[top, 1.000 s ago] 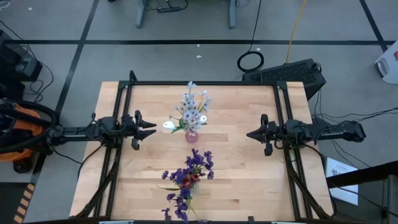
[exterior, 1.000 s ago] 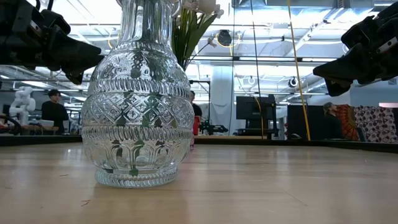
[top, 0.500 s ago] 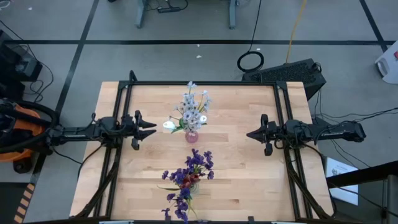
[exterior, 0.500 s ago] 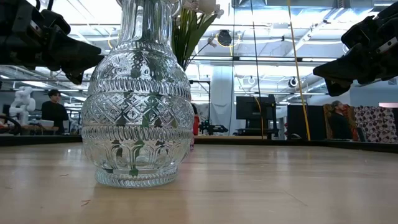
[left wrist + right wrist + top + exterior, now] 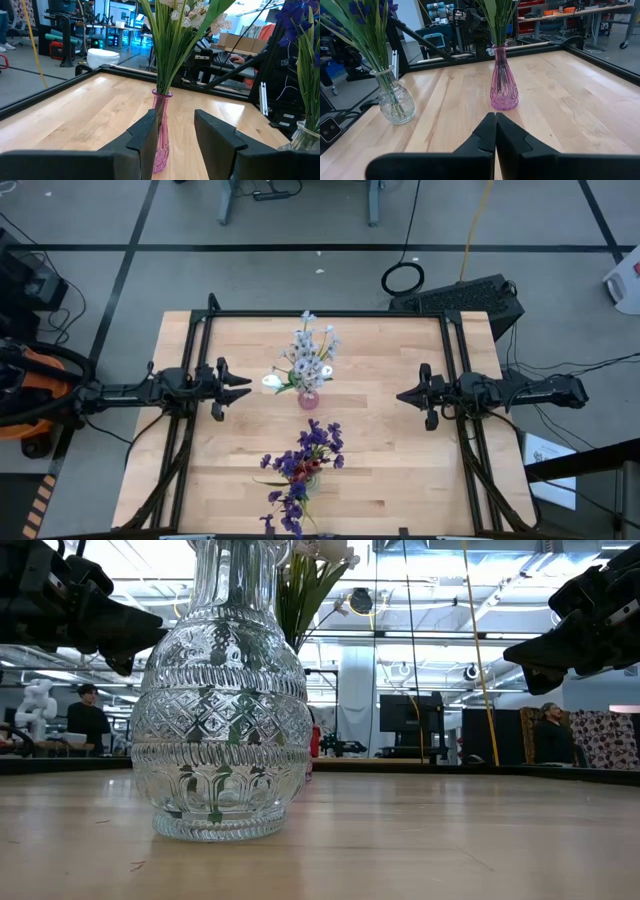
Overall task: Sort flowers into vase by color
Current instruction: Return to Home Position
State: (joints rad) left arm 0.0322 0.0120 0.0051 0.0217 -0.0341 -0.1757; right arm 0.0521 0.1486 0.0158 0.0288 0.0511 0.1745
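Observation:
A slim pink vase (image 5: 308, 399) stands mid-table and holds pale lavender-white flowers (image 5: 308, 358) with a white tulip bud (image 5: 270, 381). Closer to the near edge, a clear cut-glass vase (image 5: 305, 476) holds dark purple flowers (image 5: 318, 442) and dark red buds (image 5: 300, 467). This vase fills the low view (image 5: 222, 710). My left gripper (image 5: 248, 386) hovers open to the left of the pink vase (image 5: 161, 131), pointing at it. My right gripper (image 5: 399, 395) hovers shut to the right of it, facing the pink vase (image 5: 503, 82) and the clear vase (image 5: 395, 97).
A black frame (image 5: 325, 314) runs along the table's far, left and right edges. Bare wood lies between each gripper and the vases. People show in the room beyond the table (image 5: 88, 720).

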